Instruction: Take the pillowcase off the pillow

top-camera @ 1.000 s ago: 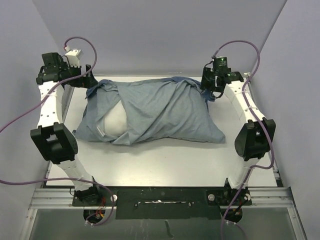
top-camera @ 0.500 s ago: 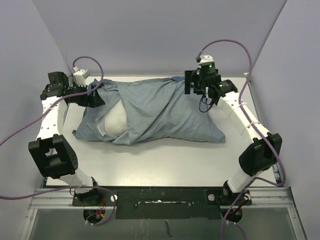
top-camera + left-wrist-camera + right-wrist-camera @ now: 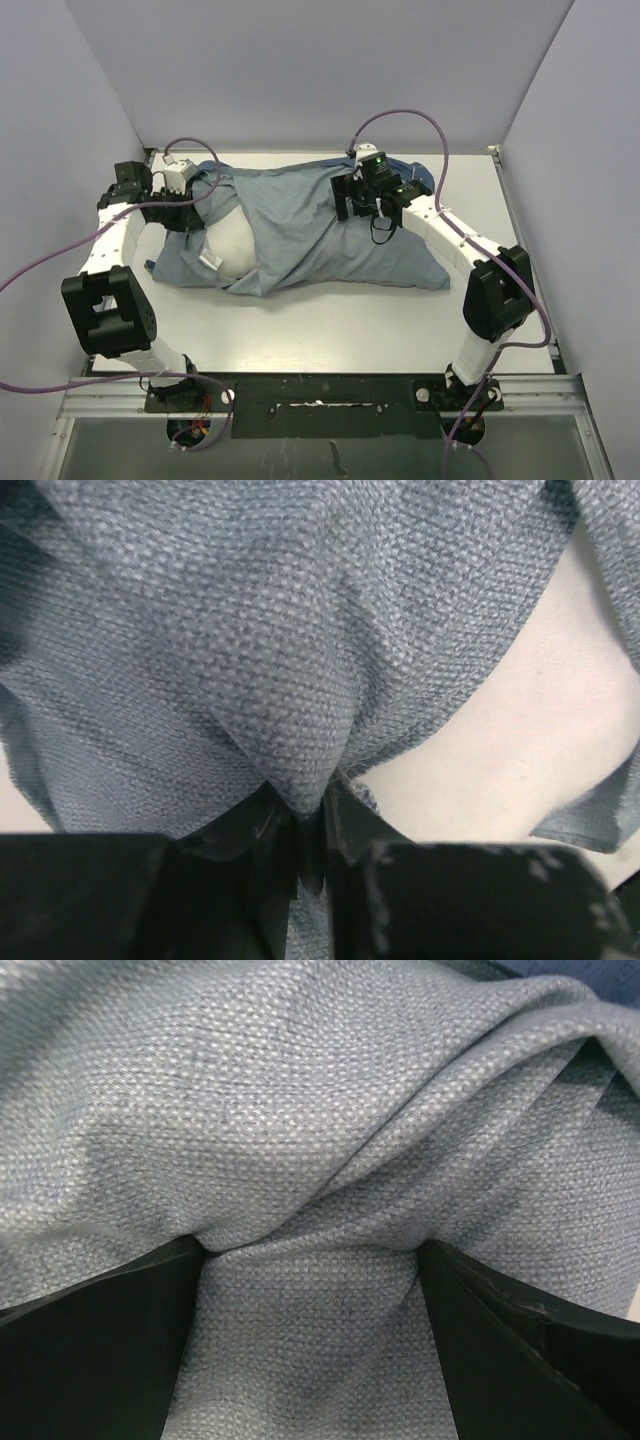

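Note:
The blue pillowcase (image 3: 320, 225) lies rumpled over the white pillow (image 3: 232, 248), which bulges out of the opening at the left. A small tag (image 3: 212, 261) shows on that bare part. My left gripper (image 3: 200, 205) is at the far left corner. In the left wrist view it (image 3: 310, 815) is shut on a pinched fold of the pillowcase (image 3: 290, 650), with the pillow (image 3: 520, 750) to the right. My right gripper (image 3: 352, 200) is pressed down on top of the middle. It (image 3: 312, 1260) stands open, with pillowcase cloth (image 3: 300, 1110) bunched between its fingers (image 3: 100, 1340).
The white table (image 3: 330, 320) has grey walls close on the left, back and right. A metal rail (image 3: 320, 395) with both arm bases runs along the near edge. Purple cables (image 3: 400, 115) loop above both wrists.
My left gripper has moved in onto the pillowcase's left corner and closed on a fold. The right gripper has travelled left from the far right corner to the middle and opened wide.

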Robot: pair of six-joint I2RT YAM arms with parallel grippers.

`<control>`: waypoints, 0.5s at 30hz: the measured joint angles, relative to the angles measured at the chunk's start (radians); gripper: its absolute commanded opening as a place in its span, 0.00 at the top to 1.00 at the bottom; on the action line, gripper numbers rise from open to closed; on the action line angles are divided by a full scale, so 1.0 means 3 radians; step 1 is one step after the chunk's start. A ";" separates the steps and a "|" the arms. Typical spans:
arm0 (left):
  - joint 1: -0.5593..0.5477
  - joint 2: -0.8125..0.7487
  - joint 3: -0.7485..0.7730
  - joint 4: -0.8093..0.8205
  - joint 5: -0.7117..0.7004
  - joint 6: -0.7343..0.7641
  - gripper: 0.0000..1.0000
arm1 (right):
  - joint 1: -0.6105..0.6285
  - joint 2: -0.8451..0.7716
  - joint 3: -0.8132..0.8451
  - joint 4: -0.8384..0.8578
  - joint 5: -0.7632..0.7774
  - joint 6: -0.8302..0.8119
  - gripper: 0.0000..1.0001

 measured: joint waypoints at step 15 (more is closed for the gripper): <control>-0.0294 0.0502 0.0771 0.0425 -0.0566 -0.0277 1.00 | -0.0294 -0.0580 -0.1096 0.0806 -0.0521 0.0291 0.44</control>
